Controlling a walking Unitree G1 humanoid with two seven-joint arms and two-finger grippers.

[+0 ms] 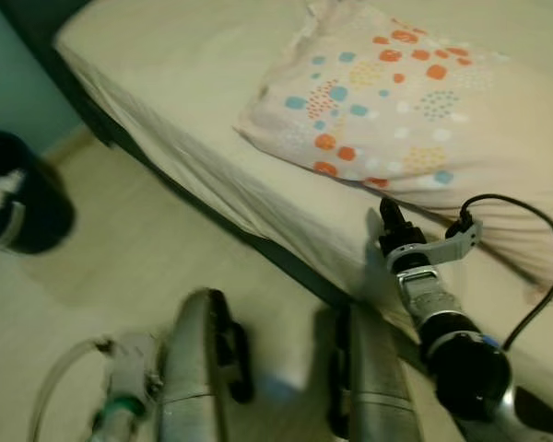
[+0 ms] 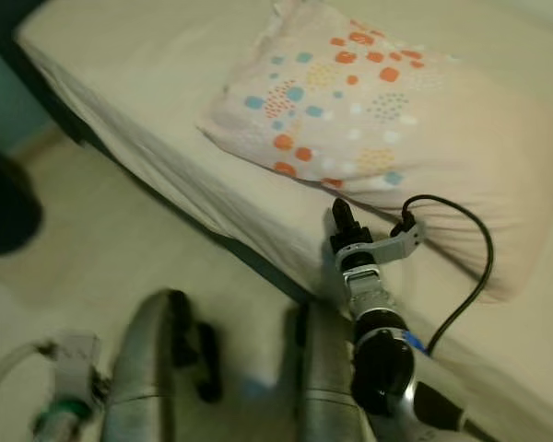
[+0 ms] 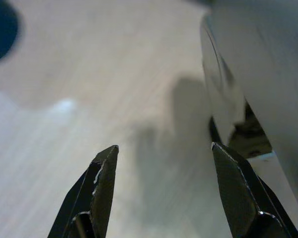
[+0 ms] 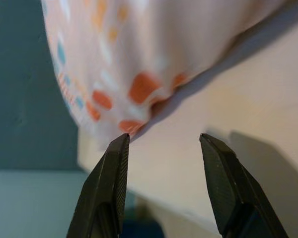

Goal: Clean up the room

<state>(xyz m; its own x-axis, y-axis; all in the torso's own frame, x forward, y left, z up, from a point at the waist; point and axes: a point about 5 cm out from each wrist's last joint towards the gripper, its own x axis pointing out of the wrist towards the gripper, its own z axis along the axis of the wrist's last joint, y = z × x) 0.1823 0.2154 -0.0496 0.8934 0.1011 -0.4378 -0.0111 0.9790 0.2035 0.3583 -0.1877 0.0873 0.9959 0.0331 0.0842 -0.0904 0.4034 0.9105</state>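
Pillow (image 1: 387, 101) lies on the bed (image 1: 194, 120), its near edge just ahead of the right gripper (image 4: 161, 144), whose jaws stand wide and empty

Soft, light and floppy by the look of it; a pinch at the puffy dotted corner should hold best. Smooth cotton case, flat cream sheet; left gripper (image 3: 164, 153) hangs wide over the pale wood floor (image 3: 79, 99)

Pale wood floor (image 1: 120, 276), teal wall (image 1: 14, 87), seemingly dim.

No readable text, labels, brands, numbers or signs anywhere
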